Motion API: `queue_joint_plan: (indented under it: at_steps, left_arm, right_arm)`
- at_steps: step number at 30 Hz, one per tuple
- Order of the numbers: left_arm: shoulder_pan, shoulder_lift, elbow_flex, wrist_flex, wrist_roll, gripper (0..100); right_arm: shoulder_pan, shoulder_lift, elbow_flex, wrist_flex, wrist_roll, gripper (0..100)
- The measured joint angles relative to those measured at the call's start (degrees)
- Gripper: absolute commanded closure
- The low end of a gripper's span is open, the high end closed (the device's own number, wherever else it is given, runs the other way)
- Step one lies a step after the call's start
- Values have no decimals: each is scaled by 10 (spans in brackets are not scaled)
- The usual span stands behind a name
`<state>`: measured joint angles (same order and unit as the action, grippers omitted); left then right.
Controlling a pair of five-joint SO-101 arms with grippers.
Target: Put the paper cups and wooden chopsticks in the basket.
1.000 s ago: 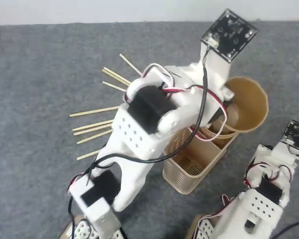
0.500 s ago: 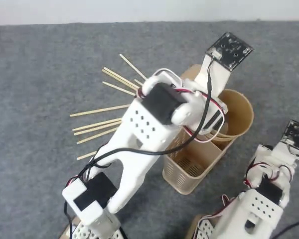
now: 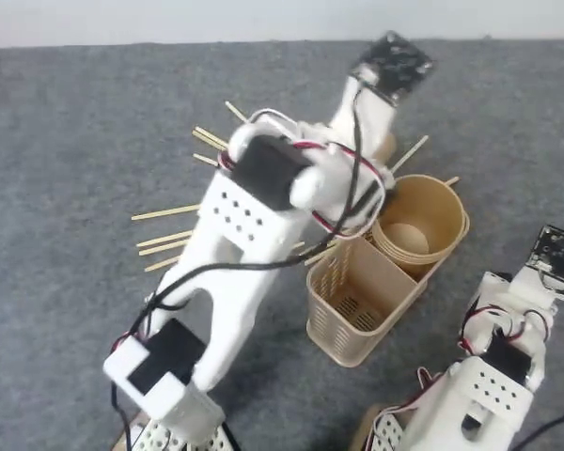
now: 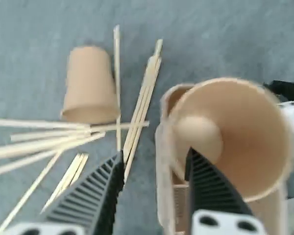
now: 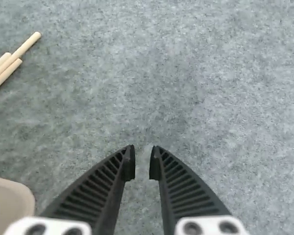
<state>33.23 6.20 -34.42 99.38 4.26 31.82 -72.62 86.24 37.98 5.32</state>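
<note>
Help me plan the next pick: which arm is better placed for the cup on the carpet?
Left. The open left gripper hangs near the loose paper cup and chopsticks; the right gripper sits shut over carpet.

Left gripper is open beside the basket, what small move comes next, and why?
Probably swing the left gripper toward the paper cup out on the mat: it is open and empty, while a second cup sits in the basket.

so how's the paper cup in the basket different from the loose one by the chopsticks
The stacked cup stands mouth up inside the basket; the loose cup is out on the grey carpet among wooden chopsticks. The stacked cup shows its inside, the loose cup its outer wall. Both are plain tan paper.
</note>
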Motion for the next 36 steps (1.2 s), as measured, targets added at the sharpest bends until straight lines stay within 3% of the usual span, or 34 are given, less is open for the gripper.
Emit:
queue_joint_plan:
  at_steps: [8,16,30,34,36]
  left_arm:
    - [18,-166,192,-4,-46,804]
    - [12,-321,267,0,-90,802]
    - [11,-148,311,-33,-90,813]
    - [11,-97,311,-25,-94,986]
    - [11,-90,312,-21,-118,980]
  right_arm:
    - [0,0,0,0,0,929]
    - [-3,0,0,0,0,929]
    - [-3,0,0,0,0,929]
    - [-3,0,0,0,0,929]
    - [-3,0,0,0,0,929]
